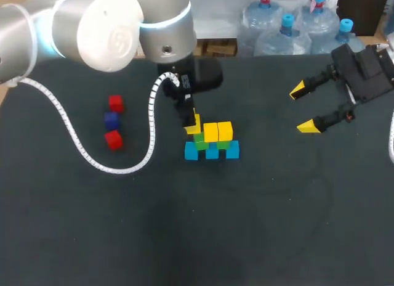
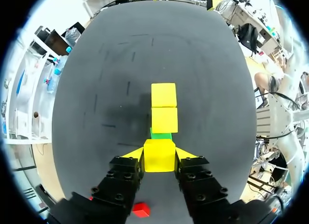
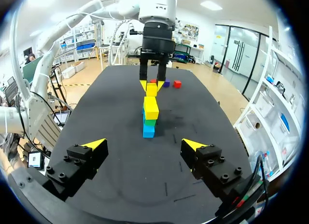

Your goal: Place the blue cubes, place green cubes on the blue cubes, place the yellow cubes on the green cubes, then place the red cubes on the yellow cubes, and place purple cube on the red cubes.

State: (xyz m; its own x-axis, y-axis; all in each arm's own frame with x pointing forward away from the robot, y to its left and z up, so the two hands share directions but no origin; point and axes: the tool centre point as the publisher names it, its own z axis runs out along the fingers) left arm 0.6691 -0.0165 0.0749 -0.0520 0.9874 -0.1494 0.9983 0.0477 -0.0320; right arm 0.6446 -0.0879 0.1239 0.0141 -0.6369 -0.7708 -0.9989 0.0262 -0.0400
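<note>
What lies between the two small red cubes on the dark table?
A small bluish-purple cube lies between the farther red cube and the nearer red cube, the three roughly in a line. The head view shows this most clearly.

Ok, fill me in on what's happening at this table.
The left gripper is shut on a yellow cube, holding it at the stack's open end. Two other yellow cubes already sit on the green cubes, which rest on a row of blue cubes. Two red cubes and the purple cube lie apart on the table. The right gripper hangs open and empty.
</note>
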